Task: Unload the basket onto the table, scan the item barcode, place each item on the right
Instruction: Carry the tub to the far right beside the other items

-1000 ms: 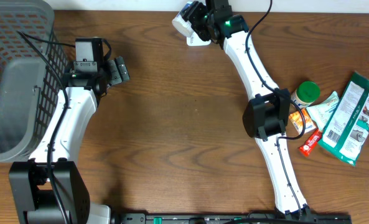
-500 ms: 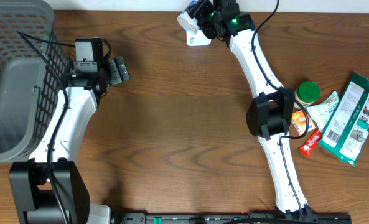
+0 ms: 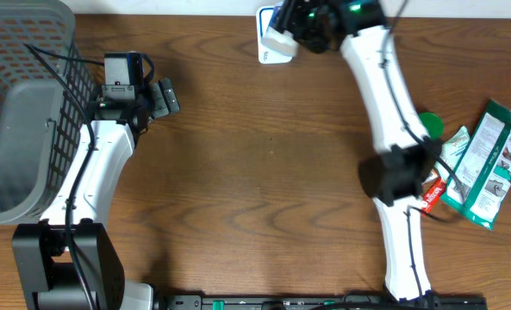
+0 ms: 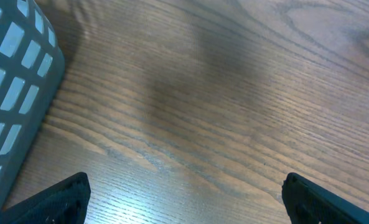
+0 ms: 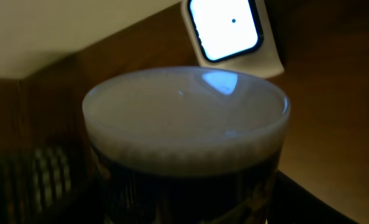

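White-lidded dark round jar (image 5: pixel 184 124): location? (Obs. 1)

Far edge of the brown wooden table (image 4: pixel 234 93), lifted off the surface, clamped in the right gripper (image 3: pixel 300 21). Lid faces the wrist camera. White square scanner with a lit window (image 5: pixel 226 28) sits just beyond the lid. (Obs. 2)

Handling? (Obs. 1)

Judged rigid: round wall, ribbed lid edge. Body too dark to tell the material. If glass, a drop would break it. Smooth round sides can twist in a two-finger hold, so I'd treat it as slippery. Weight unknown. Label and barcode not readable in this light. (Obs. 2)

Best hold? (Obs. 1)

Across the body below the lid, where the dark fingers appear to flank it now. Not on the lid, which could turn. Fingers off the label side, so the code can face the window. (Obs. 2)

Other arm? (Obs. 1)

Left gripper (image 4: pixel 184 190): jaws wide apart, nothing between them, over bare wood beside the grey plastic lattice basket (image 4: pixel 16 93). (Obs. 2)
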Available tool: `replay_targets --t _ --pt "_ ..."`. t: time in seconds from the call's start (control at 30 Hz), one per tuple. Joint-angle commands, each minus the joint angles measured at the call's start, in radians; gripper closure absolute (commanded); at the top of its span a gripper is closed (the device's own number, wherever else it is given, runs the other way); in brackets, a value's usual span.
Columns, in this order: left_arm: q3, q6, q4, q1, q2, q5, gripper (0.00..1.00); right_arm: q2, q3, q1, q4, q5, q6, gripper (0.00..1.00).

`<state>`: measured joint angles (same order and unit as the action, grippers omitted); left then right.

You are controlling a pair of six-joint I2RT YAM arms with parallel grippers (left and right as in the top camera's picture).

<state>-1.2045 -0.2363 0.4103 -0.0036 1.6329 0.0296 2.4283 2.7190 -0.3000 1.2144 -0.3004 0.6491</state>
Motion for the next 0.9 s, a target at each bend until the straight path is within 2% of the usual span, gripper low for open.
replay_targets --t 0.0,0.17,0.23,0.37,0.53,0.87 --pt "0.01 -0.005 -0.001 0.005 0.014 0.009 0.02 -0.141 0.017 0.017 0.135 -0.022 -0.282 0.99" --pt "0.01 -0.005 -0.001 0.005 0.014 0.009 0.02 -0.23 0.017 0.042 0.48 0.029 -0.51 0.99" --pt "0.01 -0.005 -0.001 0.005 0.014 0.009 0.02 -0.258 -0.019 0.049 0.484 0.046 -0.579 0.99" --pt "0.01 -0.005 -0.001 0.005 0.014 0.009 0.02 -0.286 -0.103 0.059 0.484 0.139 -0.56 0.99" --pt "0.01 -0.005 -0.001 0.005 0.014 0.009 0.02 -0.322 -0.271 0.08 0.484 0.156 -0.545 0.99" --pt "0.01 -0.005 -0.001 0.005 0.014 0.009 0.02 -0.562 -0.885 0.157 0.484 0.39 -0.452 0.99"
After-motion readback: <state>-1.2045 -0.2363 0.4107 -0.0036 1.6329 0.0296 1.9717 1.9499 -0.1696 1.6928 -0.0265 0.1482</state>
